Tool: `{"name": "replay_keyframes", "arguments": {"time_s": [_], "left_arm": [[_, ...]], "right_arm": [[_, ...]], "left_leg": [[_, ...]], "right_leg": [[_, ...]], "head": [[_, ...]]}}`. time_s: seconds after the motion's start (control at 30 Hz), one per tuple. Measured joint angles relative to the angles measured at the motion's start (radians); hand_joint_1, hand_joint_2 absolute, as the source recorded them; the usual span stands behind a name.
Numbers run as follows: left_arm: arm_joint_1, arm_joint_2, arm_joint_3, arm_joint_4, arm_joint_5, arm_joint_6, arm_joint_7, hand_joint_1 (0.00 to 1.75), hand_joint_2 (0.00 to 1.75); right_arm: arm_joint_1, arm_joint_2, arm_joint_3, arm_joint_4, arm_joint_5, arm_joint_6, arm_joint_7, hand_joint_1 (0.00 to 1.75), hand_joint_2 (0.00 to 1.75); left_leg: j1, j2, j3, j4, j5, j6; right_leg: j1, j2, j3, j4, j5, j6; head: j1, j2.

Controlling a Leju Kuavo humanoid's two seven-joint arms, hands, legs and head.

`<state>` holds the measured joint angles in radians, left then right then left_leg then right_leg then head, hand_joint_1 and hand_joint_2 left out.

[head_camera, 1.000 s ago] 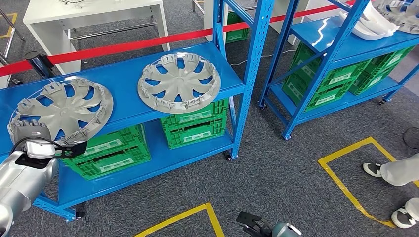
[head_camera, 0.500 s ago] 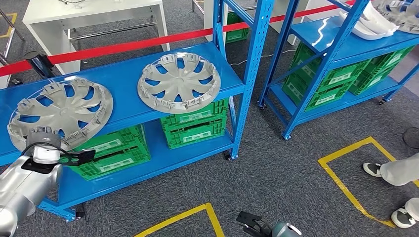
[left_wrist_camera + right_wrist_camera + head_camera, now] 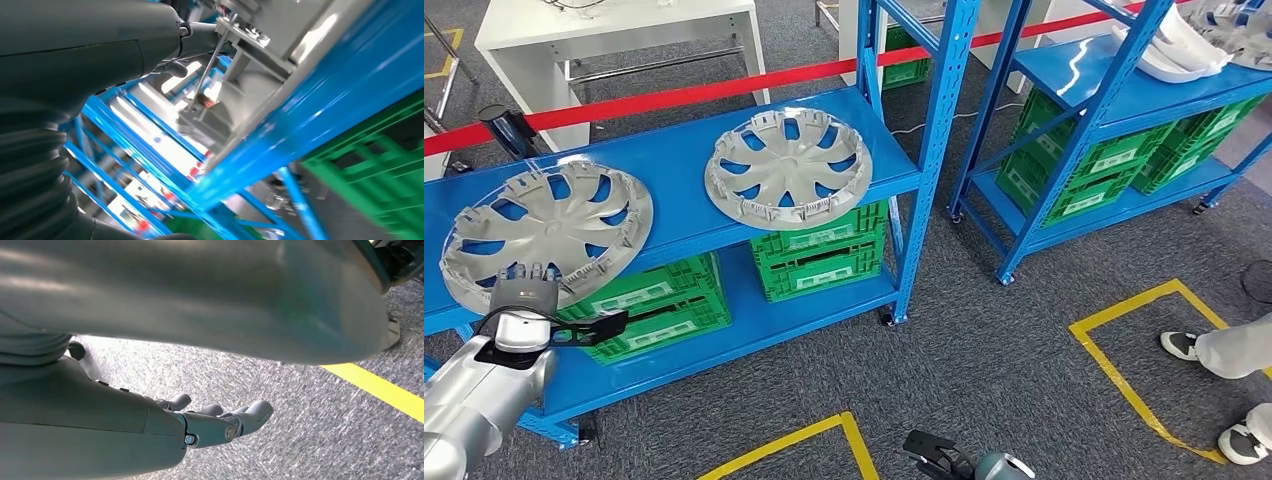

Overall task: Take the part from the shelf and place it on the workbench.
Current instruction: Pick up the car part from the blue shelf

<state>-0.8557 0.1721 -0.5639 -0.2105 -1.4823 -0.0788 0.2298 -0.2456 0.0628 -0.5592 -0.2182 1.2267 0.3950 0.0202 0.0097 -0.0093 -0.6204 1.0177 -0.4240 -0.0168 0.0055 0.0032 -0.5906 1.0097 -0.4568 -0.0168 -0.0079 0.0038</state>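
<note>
Here, grey spoked hubcap [image 3: 546,234] flat on blue shelf [image 3: 679,170]; left hand [image 3: 524,292] grip unclear.

Left hand [image 3: 524,290] fingers visible at hubcap [image 3: 544,225] rim; left wrist view blurred.

Two grey plastic wheel covers lie on the top board of the blue shelf [image 3: 679,165], inner side up, their spokes curved and clips standing round the rims. The left wheel cover [image 3: 549,232] sits at about nine o'clock of the board, its near rim overhanging the front edge. The right wheel cover [image 3: 788,166] lies flat at three o'clock, well apart from the first.
</note>
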Motion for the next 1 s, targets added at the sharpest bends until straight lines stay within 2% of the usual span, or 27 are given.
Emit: {"name": "replay_keyframes", "arguments": {"time_s": [0.27, 0.53, 1.0], "left_arm": [[0.055, -0.026, 0.086, -0.006, 0.119, 0.210, -0.072, 0.00, 1.75], [0.061, -0.036, 0.151, -0.007, 0.150, 0.201, -0.083, 0.00, 1.75], [0.072, -0.039, 0.174, -0.008, 0.134, 0.270, -0.084, 0.00, 1.75]], "right_arm": [[0.003, 0.000, 0.000, 0.000, -0.003, 0.000, -0.005, 0.00, 0.00], [-0.002, 0.000, 0.002, 0.000, 0.007, 0.000, 0.001, 0.00, 0.00], [-0.007, 0.000, 0.017, 0.000, 0.012, 0.000, 0.003, 0.00, 0.00]], "left_leg": [[-0.001, 0.000, 0.001, 0.000, 0.000, 0.000], [0.000, 0.000, 0.001, 0.000, 0.000, 0.000], [0.000, 0.000, 0.001, -0.001, 0.000, 0.000]], "right_leg": [[0.000, -0.001, 0.001, 0.000, -0.001, 0.000], [0.000, 0.000, 0.001, 0.000, -0.001, 0.000], [0.000, 0.000, 0.000, 0.000, -0.001, -0.001]], "head": [[0.000, 0.000], [0.000, 0.000], [0.000, 0.000]]}}
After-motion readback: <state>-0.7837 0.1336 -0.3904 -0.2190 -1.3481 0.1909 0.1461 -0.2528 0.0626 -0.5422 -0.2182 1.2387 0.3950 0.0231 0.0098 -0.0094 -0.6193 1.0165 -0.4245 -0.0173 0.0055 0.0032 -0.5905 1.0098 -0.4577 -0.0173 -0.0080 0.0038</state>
